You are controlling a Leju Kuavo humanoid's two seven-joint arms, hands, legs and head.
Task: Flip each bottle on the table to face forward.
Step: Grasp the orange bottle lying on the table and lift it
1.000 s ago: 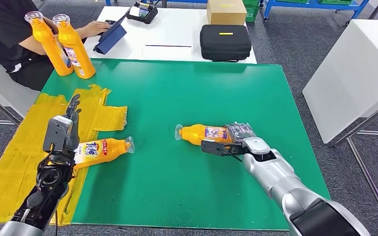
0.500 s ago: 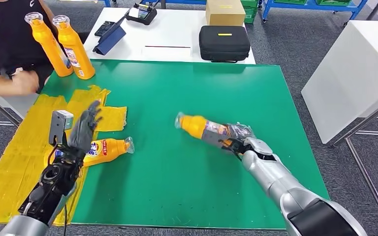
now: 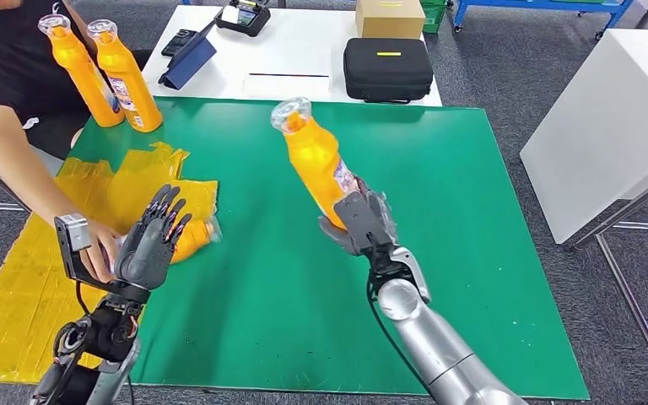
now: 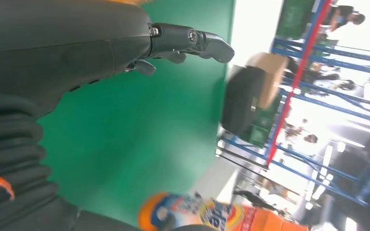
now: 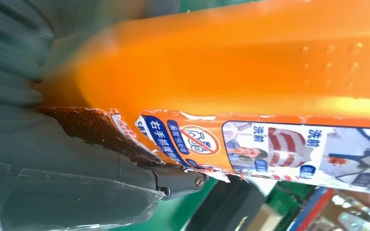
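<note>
The right hand (image 3: 361, 224) grips an orange bottle (image 3: 314, 160) by its base, clear of the green mat (image 3: 439, 211), cap up and tilted toward the mat's far left corner. The left hand (image 3: 150, 245) hovers with fingers spread, holding nothing, above a second bottle (image 3: 196, 237) lying near the mat's left edge. A person's hand (image 3: 99, 251) rests on that bottle. Two more bottles (image 3: 104, 76) stand upright at the far left corner.
</note>
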